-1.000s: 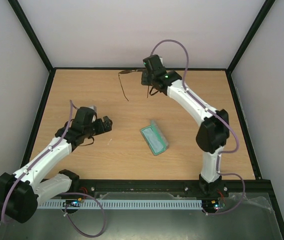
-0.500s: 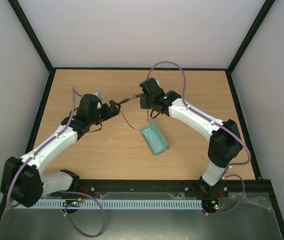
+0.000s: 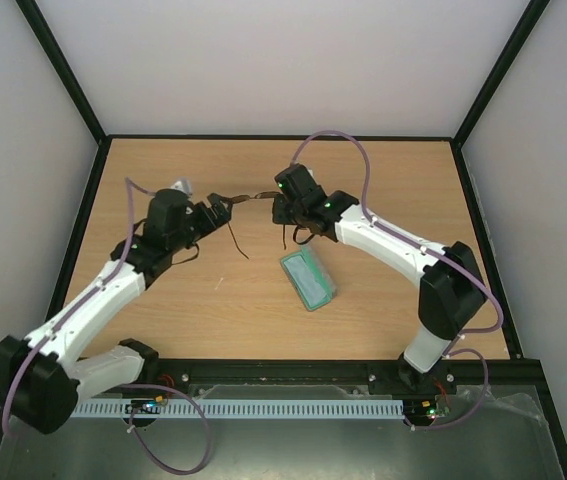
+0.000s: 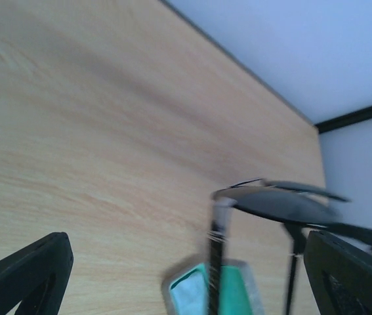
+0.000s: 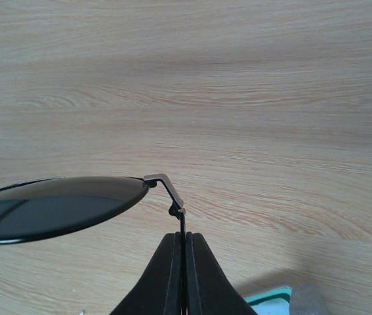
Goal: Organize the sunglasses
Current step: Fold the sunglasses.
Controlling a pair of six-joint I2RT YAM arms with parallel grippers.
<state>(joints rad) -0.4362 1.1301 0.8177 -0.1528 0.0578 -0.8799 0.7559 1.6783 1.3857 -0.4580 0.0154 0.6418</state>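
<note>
The sunglasses (image 3: 253,196) hang in the air above the middle of the table, between my two grippers. My right gripper (image 3: 281,207) is shut on one thin temple arm (image 5: 183,226), with a dark lens (image 5: 54,207) sticking out to its left. My left gripper (image 3: 219,212) is open at the other end of the frame. In the left wrist view its fingers (image 4: 25,275) stand wide apart, and the other temple arm (image 4: 216,252) hangs down between them below a dark lens (image 4: 284,205). I cannot tell whether it touches the frame.
An open grey case (image 3: 308,280) with a teal lining and a light cloth inside lies on the table, near and right of the sunglasses. It also shows under the glasses in the left wrist view (image 4: 235,296) and the right wrist view (image 5: 271,298). Dark rails edge the wooden table.
My right gripper has carried the sunglasses from the far edge toward the middle. My left gripper has moved away from me and right, up to the free end of the frame.
</note>
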